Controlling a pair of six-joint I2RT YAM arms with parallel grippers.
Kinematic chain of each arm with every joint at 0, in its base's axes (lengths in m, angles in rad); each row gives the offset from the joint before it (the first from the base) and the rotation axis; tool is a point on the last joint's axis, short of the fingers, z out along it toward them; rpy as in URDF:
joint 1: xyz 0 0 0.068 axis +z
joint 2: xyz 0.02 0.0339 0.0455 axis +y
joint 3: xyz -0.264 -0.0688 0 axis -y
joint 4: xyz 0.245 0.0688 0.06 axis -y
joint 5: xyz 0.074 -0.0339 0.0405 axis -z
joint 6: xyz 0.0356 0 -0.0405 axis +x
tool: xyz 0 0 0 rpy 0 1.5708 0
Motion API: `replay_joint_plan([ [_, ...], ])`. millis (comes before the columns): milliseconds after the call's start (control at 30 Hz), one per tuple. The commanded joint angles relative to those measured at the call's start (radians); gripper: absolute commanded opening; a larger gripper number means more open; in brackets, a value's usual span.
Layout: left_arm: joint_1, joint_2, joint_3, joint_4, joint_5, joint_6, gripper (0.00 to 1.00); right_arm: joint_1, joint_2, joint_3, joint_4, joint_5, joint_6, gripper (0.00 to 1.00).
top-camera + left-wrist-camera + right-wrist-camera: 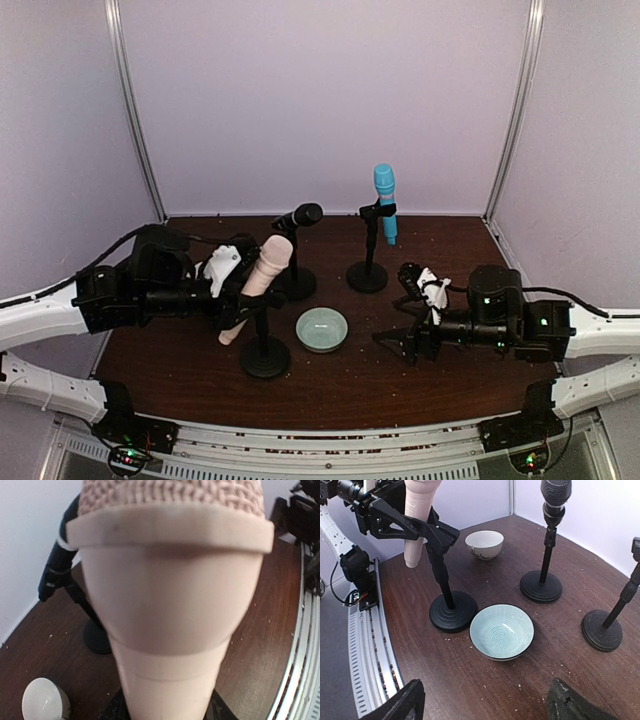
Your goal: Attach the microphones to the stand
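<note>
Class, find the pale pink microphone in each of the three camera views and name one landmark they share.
Top external: the pink microphone is left of centre, tilted.
Left wrist: it fills the middle of the picture.
Right wrist: it is at the top left.
Shared landmark: the black microphone.

Can't see fingers of the left end effector [417, 527] behind the pink microphone [170, 605] up close, head cropped too. Lower left of it, white bowl [45, 700] clipped by the edge.
</note>
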Motion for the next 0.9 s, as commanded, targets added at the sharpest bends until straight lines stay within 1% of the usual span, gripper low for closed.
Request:
replay_joint_plan([
  [0, 0.084, 0.027, 0.014, 0.203, -0.095, -0.032, 0.27, 0.004, 0.015, 0.040, 0.015, 0.092, 0.011, 0.85],
  [100, 0.122, 0.068, 0.011, 0.250, -0.091, -0.049, 0.26, 0.004, 0.030, 0.054, 0.012, 0.100, 0.016, 0.86],
  [233, 0.126, 0.078, 0.000, 0.265, -0.119, -0.050, 0.27, 0.003, 0.037, 0.067, 0.000, 0.132, 0.023, 0.86],
  [300, 0.127, 0.068, -0.014, 0.273, -0.133, -0.046, 0.30, 0.004, 0.034, 0.065, 0.004, 0.163, 0.029, 0.86],
  [333, 0.127, 0.063, -0.022, 0.278, -0.140, -0.044, 0.33, 0.002, 0.034, 0.063, 0.010, 0.178, 0.031, 0.86],
  [400, 0.127, 0.057, -0.034, 0.277, -0.149, -0.045, 0.43, 0.002, 0.039, 0.059, 0.027, 0.182, 0.030, 0.86],
  [533, 0.126, 0.035, -0.046, 0.247, -0.168, -0.057, 0.69, 0.002, 0.072, 0.081, 0.020, 0.163, 0.033, 0.86],
  [567, 0.127, 0.023, -0.051, 0.238, -0.168, -0.059, 0.73, 0.003, 0.077, 0.091, 0.009, 0.170, 0.034, 0.88],
  [600, 0.127, 0.013, -0.054, 0.226, -0.163, -0.058, 0.76, 0.003, 0.078, 0.098, -0.002, 0.216, 0.043, 0.89],
  [633, 0.126, 0.000, -0.055, 0.209, -0.158, -0.057, 0.78, 0.001, 0.075, 0.103, -0.018, 0.286, 0.069, 0.98],
  [667, 0.126, -0.014, -0.053, 0.186, -0.154, -0.058, 0.80, 0.001, 0.066, 0.104, -0.027, 0.352, 0.093, 1.00],
  [700, 0.125, -0.029, -0.051, 0.162, -0.148, -0.059, 0.82, -0.005, 0.055, 0.104, -0.029, 0.395, 0.106, 1.00],
  [800, 0.126, -0.083, -0.046, 0.065, -0.137, -0.057, 0.88, -0.021, 0.017, 0.089, -0.018, 0.456, 0.115, 1.00],
  [833, 0.126, -0.112, -0.046, 0.039, -0.138, -0.058, 0.96, -0.029, 0.006, 0.090, -0.019, 0.467, 0.114, 1.00],
  [867, 0.125, -0.132, -0.044, 0.012, -0.145, -0.057, 0.98, -0.035, -0.005, 0.094, -0.022, 0.486, 0.114, 1.00],
])
